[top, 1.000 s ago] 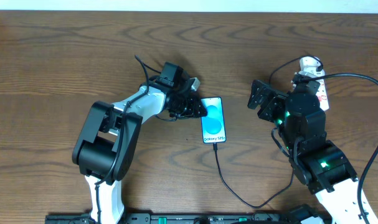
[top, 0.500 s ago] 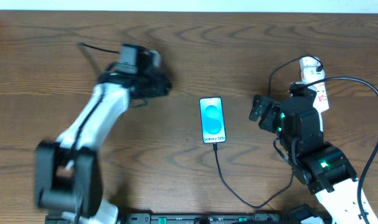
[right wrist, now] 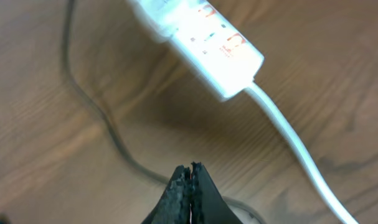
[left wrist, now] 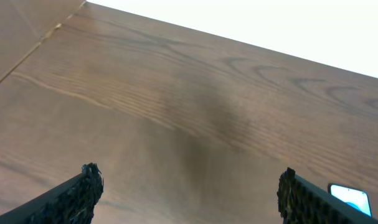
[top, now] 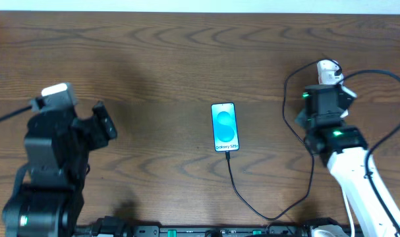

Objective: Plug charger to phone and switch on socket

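Observation:
The phone point(top: 225, 127) lies screen-up in the middle of the table, its blue screen lit. The charger point(top: 236, 187), a thin black cable, meets the phone's near end and loops off to the right. The socket point(right wrist: 201, 37), a white strip with red marks, lies just ahead of my right gripper point(right wrist: 190, 171), which is shut with nothing between its fingers. In the overhead view my right arm covers most of the socket, leaving only its far end point(top: 329, 68) in sight. My left gripper point(left wrist: 189, 190) stands wide open over bare wood far left of the phone point(left wrist: 350, 197).
The socket's white cord point(right wrist: 294, 143) runs toward the lower right in the right wrist view. A black cable point(right wrist: 95, 106) curves across the wood left of the shut fingers. My left arm point(top: 55, 151) fills the near left corner.
My left arm has swung away from the phone to the table's left side and its gripper has opened. The right gripper has shut and moved over the socket.

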Robot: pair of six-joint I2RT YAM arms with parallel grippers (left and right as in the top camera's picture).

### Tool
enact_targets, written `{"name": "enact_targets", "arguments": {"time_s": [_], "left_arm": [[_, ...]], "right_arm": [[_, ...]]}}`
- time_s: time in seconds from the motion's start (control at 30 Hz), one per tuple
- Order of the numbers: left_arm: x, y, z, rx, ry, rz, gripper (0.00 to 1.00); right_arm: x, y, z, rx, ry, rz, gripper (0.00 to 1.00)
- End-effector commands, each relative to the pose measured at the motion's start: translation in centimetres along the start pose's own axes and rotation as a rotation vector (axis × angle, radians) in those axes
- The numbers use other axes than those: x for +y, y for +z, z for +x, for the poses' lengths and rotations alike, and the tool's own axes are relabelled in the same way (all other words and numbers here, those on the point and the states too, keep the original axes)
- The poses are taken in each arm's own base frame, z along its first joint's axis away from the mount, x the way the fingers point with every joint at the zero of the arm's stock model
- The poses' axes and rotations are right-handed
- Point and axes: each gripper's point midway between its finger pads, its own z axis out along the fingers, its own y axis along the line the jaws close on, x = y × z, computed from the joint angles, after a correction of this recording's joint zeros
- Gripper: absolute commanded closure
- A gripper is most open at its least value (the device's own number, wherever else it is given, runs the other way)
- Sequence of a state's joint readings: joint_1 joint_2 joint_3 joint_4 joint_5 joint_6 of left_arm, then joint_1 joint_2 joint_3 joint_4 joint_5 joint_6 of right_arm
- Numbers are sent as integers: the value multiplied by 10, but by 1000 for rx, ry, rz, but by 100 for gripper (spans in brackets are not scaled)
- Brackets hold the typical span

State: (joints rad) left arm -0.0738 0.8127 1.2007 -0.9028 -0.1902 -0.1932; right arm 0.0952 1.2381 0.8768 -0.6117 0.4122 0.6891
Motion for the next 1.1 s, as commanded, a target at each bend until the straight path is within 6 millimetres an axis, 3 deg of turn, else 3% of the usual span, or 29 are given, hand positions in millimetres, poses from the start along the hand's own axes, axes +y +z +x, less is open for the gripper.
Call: {"name": "enact_targets", "arguments": {"time_s": [0.0, 0.13, 0.23, 0.27, 0.57, 0.73, 0.87, 1.07], "left_arm": [[12, -21, 4, -35, 1, -24, 9], [16, -27, 13, -13, 7, -30, 9], [16, -27, 14, -8, 9, -31, 9], [17, -26, 15, -5, 10, -32, 9], [18, -30, 16, -9, 9, -31, 8], [21, -44, 14, -59, -5, -18, 9], [25, -60, 14, -110, -19, -5, 9], [33, -93, 13, -225, -51, 25, 8]], "right_arm": [[-22, 2, -47, -21, 191, -29, 99], [-44, 20, -79, 10, 323, -49, 99], [-46, 34, -88, 61, 346, -43, 99], [-46, 48, -92, 107, 345, -8, 99], [-31, 124, -100, 310, 291, 102, 99], [-15, 162, -90, 373, 307, 54, 99], [-9, 173, -89, 370, 346, 38, 99], [-7, 175, -93, 355, 360, 24, 99]]}}
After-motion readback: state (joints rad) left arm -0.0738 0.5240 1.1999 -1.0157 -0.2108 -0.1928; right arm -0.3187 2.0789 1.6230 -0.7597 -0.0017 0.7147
